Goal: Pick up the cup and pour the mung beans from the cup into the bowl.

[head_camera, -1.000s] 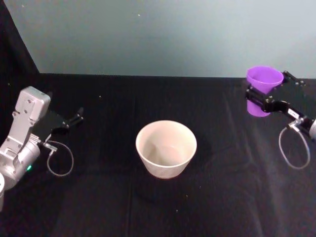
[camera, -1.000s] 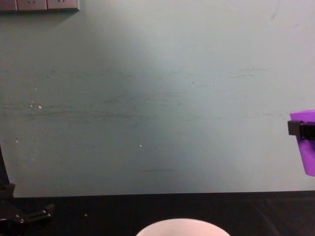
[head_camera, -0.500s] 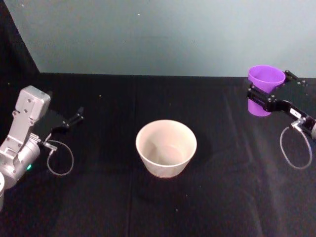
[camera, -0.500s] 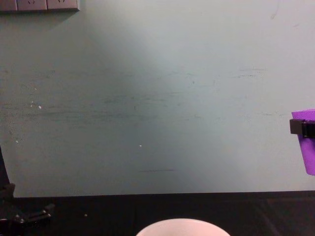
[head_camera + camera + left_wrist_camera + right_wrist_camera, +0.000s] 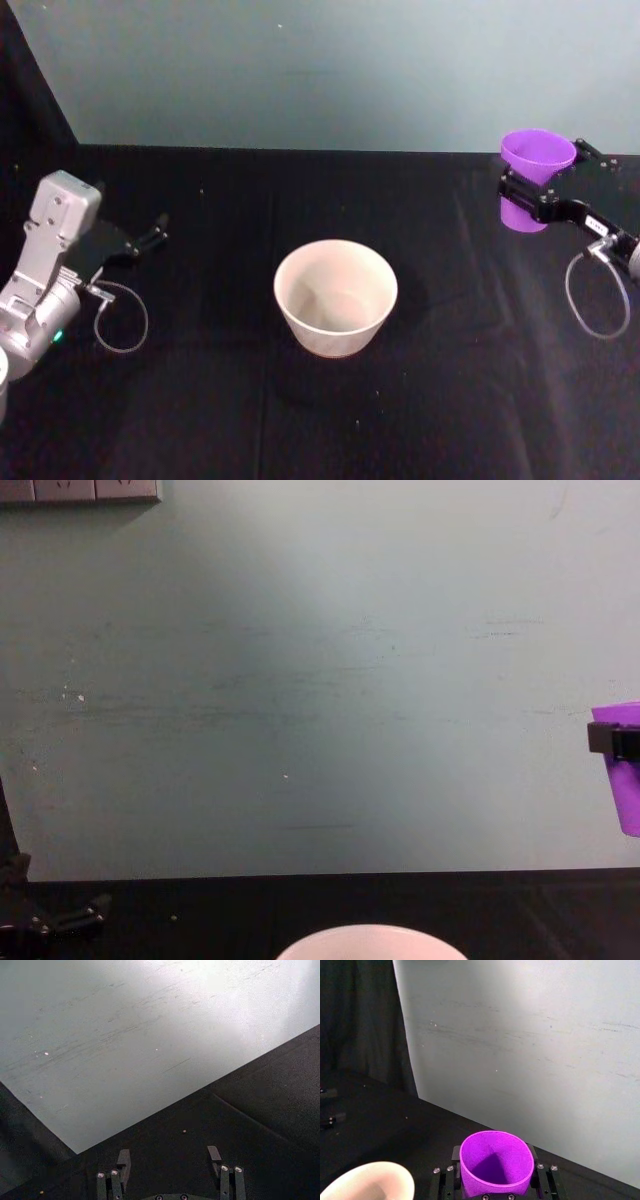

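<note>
The cup [image 5: 537, 156]: purple, upright, rim up, out at the far right of the table [image 5: 450, 400]. From the chest view its base hangs above the table line, so I judge it lifted clear.
The right gripper [image 5: 533, 196]: clamped round the cup below the rim, one finger on each side, and the hold looks square and snug from the right wrist view.
The bowl [image 5: 336, 297]: pale and wide-mouthed, sitting mid-table, well apart from the cup and toward the robot's left of it. Its inside looks bare.
The mung beans: the cup's inside reads as plain purple with a shadow at the bottom, so I cannot tell whether any beans lie there.
The left gripper [image 5: 169, 1157]: parked at the left of the table, fingers spread, holding nothing.
Step in hand: by my reading, holding the cup still at the far right, with the pour not yet begun.
Doing it well: keep the cup level on the way over. Bring its lip above the bowl's middle, not the near rim, and only then roll the wrist. Tip slowly, with the lip low over the opening, so loose beans drop in and do not bounce out.
Watch for: tapered plastic sides can slide in a side grip once the cup is tilted, so the squeeze should hold firm through the tip. A light bowl could skid if the cup knocks its rim.
</note>
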`<move>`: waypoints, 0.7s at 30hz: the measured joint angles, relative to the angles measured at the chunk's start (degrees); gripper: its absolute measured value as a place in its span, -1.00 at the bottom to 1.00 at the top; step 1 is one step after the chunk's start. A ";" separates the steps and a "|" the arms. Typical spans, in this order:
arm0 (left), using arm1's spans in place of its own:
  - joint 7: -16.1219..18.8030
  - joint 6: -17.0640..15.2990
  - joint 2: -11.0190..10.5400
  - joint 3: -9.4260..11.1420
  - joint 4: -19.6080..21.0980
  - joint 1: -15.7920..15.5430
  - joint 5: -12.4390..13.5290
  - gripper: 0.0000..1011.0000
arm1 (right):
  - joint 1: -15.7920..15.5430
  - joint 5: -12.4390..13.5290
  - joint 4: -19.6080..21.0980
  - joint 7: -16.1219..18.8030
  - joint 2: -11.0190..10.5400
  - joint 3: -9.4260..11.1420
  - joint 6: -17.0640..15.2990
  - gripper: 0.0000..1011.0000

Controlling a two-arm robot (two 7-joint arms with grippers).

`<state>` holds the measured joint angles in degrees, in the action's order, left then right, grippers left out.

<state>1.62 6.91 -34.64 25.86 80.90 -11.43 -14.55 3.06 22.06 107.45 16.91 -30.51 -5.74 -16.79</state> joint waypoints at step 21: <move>0.00 0.00 0.00 0.00 0.00 0.00 0.00 0.98 | 0.04 -0.09 0.03 -0.07 0.00 0.00 -0.06 0.47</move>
<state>1.62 6.91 -34.64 25.86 80.90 -11.43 -14.55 3.10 21.97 107.49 16.84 -30.51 -5.74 -16.85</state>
